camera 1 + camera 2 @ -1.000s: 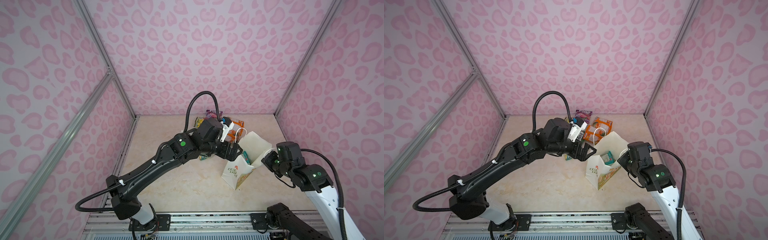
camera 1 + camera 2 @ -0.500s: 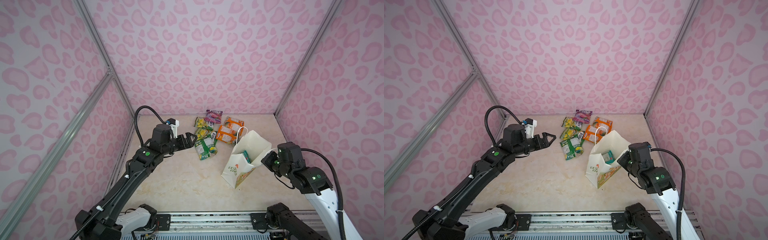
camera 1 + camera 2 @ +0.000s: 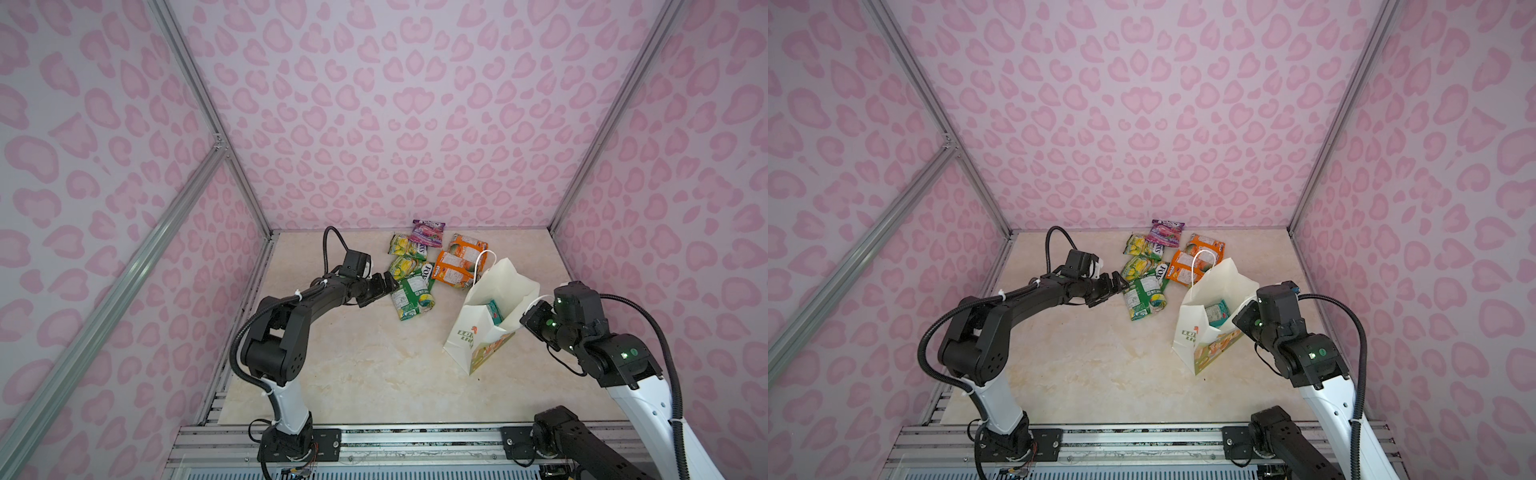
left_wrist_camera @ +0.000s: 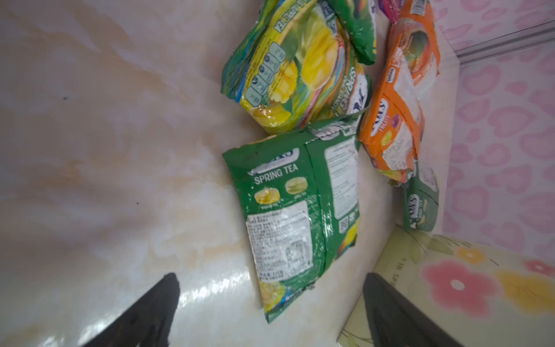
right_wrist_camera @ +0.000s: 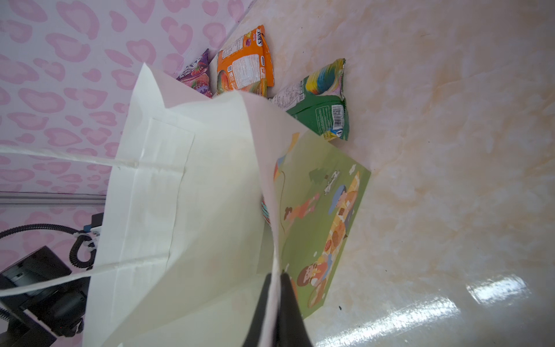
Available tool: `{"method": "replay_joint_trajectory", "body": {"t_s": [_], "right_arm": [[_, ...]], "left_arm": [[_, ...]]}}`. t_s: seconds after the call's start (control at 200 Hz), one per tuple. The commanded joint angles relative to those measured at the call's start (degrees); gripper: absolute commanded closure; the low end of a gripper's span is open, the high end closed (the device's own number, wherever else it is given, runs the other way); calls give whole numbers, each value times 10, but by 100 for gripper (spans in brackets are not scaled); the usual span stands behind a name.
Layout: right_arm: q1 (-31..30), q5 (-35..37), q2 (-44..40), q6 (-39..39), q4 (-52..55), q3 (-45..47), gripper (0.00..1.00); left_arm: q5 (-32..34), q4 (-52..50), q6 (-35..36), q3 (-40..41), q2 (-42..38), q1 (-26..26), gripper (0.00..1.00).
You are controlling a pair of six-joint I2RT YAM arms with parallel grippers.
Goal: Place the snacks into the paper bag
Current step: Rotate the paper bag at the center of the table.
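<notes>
my left claw [image 3: 384, 286] is spread wide and holds nothing. in both top views it sits just left of the frame's middle, its tips beside the dark green packet [image 3: 411, 297], which lies flat on the table [image 3: 353, 374]. whether they touch it i cannot tell. my right claw [image 5: 276, 275] is pressed together on the rim of the paper bag [image 3: 478, 328], one white sheet pinched between the fingers. the bag stands right of centre, leaning, mouth open, with a teal packet [image 3: 494, 311] showing inside. the other snacks lie above centre, toward the back wall: the upper yellow-green packet [image 3: 401, 245], the lower yellow-green packet [image 3: 405, 266], the purple packet [image 3: 428, 232] farthest up, the upper orange packet [image 3: 467, 245] and the lower orange packet [image 3: 453, 270], just beside the bag's cord handle [image 3: 482, 266].
</notes>
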State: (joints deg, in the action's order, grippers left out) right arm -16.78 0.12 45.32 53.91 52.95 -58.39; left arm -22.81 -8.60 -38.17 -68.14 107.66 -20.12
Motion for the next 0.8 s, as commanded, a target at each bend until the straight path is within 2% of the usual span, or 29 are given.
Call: {"method": "replay_joint_trajectory", "body": {"t_s": [0.0,0.125,0.3,0.57,0.795], "right_arm": [[0,-9,-1,-7,-17,5,100],[0,-13,-13,-2,-25,15,100],[-1,-18,-22,1,-27,26,100],[0,-20,-17,-2,-36,34,100],[1,-27,-13,-2,-43,36,100]], "left_arm": [[-21,65,-10,-23,43,0,1],[-28,68,-11,-51,89,-13,1],[-37,101,-37,-45,118,-25,1],[-28,129,-71,-26,125,-43,13],[-17,118,-70,-24,141,-48,28]]}}
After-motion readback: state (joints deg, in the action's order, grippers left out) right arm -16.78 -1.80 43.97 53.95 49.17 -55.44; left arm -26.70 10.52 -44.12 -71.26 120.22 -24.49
